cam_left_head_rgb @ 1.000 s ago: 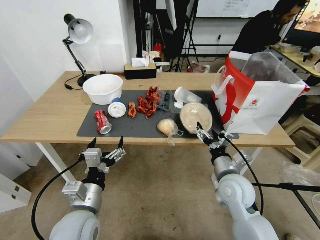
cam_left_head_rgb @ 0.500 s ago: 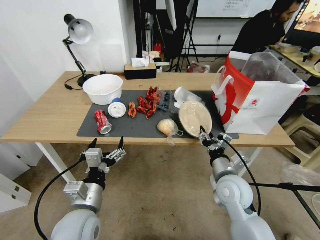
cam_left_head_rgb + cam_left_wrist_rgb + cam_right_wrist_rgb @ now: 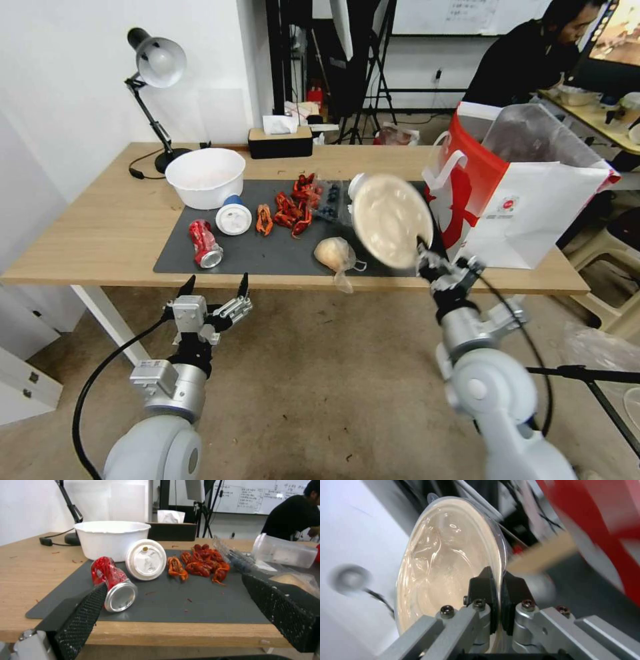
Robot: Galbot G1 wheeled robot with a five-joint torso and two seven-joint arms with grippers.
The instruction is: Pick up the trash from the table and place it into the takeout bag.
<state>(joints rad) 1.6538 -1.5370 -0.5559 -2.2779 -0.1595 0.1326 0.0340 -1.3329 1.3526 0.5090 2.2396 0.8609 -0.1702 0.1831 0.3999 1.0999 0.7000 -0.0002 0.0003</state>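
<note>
White paper and red panels: the takeout bag [image 3: 527,200] stands open at the right end of the table [image 3: 93,233], and that's the target. Beside it, the beige round bowl [image 3: 392,220] is up in the air, tipped on edge, face toward me, just left of the bag's handle. The right gripper [image 3: 433,261] has its fingers [image 3: 486,590] pinched tight on the bowl's rim, one inside, one outside. A thin rim hold like that could let the bowl swing, so I'd say go steady: lift clear above the bag's mouth before crossing, then let go over the plastic lining. The left gripper [image 3: 212,288] hangs just in front of the table's near edge, jaws spread, empty, facing the red soda can [image 3: 113,582].
</note>
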